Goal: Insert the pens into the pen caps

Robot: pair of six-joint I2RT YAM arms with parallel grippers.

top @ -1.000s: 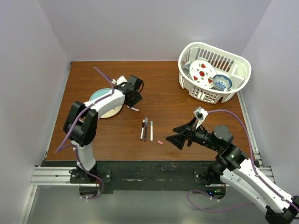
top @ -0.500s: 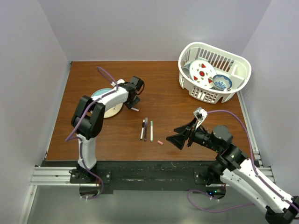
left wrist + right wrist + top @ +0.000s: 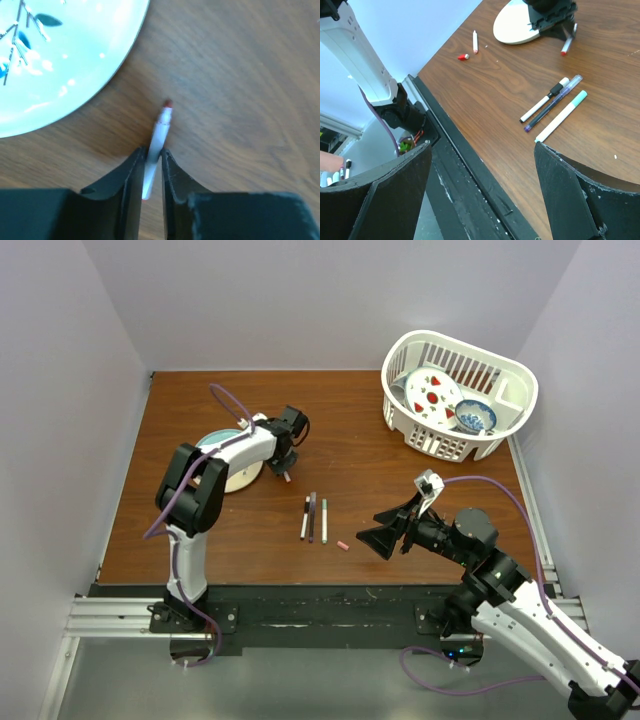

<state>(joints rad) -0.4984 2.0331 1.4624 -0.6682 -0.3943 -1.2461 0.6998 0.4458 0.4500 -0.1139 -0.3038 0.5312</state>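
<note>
Pen being grasped: you are closing the fingers of your left hand (image 3: pixel 153 151) around one red-tipped pen, its tip just beside the round plate (image 3: pixel 75 65).
Other pens: four. There are three pens (image 3: pixel 312 517) side by side mid-surface (image 3: pixel 400 480), and a lone pen (image 3: pixel 475 41) near the front-left edge.
Caps: two show, a pink cap (image 3: pixel 343 545) just right of the three and a red cap (image 3: pixel 463 56) beside the lone pen.
Right hand (image 3: pixel 372 528): spread wide, grasping nothing.
Basket (image 3: pixel 445 445): far right. It holds one patterned plate (image 3: pixel 432 395) and one small bowl (image 3: pixel 476 416).
</note>
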